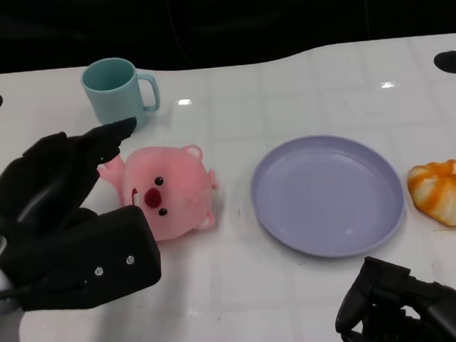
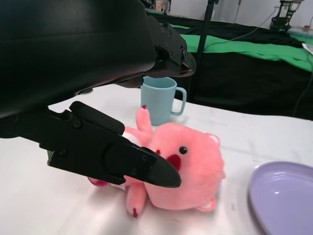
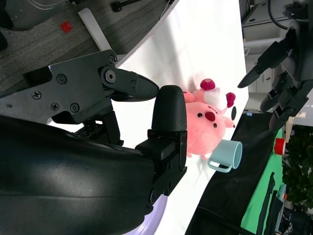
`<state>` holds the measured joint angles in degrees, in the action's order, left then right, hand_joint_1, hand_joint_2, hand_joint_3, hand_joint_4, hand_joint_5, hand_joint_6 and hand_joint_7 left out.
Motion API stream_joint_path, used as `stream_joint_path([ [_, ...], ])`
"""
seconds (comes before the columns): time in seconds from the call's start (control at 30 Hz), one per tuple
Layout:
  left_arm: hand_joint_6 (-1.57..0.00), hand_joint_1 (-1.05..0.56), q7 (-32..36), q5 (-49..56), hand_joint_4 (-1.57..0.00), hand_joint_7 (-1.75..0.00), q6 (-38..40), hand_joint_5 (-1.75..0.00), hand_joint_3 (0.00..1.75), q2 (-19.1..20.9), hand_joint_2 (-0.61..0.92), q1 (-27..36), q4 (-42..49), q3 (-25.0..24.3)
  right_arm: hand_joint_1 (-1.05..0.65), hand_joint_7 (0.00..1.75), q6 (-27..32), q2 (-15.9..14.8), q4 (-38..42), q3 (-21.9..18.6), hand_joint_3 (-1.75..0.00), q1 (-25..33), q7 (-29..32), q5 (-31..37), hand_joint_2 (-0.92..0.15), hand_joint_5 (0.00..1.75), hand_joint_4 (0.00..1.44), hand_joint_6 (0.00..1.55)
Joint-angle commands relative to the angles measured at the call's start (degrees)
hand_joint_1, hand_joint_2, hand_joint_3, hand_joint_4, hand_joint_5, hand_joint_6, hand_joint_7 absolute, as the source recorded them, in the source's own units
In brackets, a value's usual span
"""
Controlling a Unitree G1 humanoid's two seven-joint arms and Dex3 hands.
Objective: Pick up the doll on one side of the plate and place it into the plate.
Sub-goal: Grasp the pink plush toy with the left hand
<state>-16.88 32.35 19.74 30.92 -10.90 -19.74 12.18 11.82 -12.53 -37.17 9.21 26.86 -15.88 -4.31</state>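
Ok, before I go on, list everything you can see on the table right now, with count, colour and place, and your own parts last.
doll: one, pink plush, lying on the table left of the plate, apart from it
plate: one, lavender, middle right, nothing in it
cup: one, light teal with a handle, upright behind the doll
orange and white striped object: one, right of the plate, at the picture's edge
table: one, white
left hand: one, black, fingers spread above the doll's left side, not visibly gripping it
right hand: one, black, low near the table's front right, holding nothing
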Motion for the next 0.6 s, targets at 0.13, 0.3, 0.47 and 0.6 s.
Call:
stream_joint_path([
  [0.13, -0.16, -0.65, -4.4, 6.1, 0.00, 0.00, 2.0, -0.26, 0.01, 1.2, 0.92, -4.8, 4.3, 2.7, -0.23, 1.63, -0.7, 0.1, 0.5, 0.0, -0.62, -0.1, 0.1, -0.4, -0.86, 1.75, 0.64, 0.45],
  [0.3, -0.16, -0.68, -6.9, 10.6, 0.00, 0.00, 2.9, -0.25, 0.01, 1.3, 0.92, -7.5, 7.6, 5.3, -0.22, 1.63, -0.9, -0.1, 0.2, 0.0, -0.62, 0.4, 0.1, 0.0, -0.87, 1.75, 0.64, 0.45],
  [0.47, -0.17, -0.66, -8.3, 12.5, -0.01, -0.01, 2.4, -0.24, 0.00, 0.7, 0.91, -9.2, 11.2, 6.6, -0.22, 1.63, -1.0, -0.4, -0.1, -0.2, -0.61, 1.1, -0.3, -0.4, -0.87, 1.75, 0.64, 0.45],
  [0.6, -0.16, -0.65, -8.3, 13.9, 0.00, 0.00, 0.7, -0.23, 0.00, 0.2, 0.91, -12.5, 19.0, 8.9, -0.21, 1.63, -0.5, -0.4, -0.5, -0.2, -0.61, 1.3, -0.4, -0.5, -0.87, 1.75, 0.63, 0.45],
])
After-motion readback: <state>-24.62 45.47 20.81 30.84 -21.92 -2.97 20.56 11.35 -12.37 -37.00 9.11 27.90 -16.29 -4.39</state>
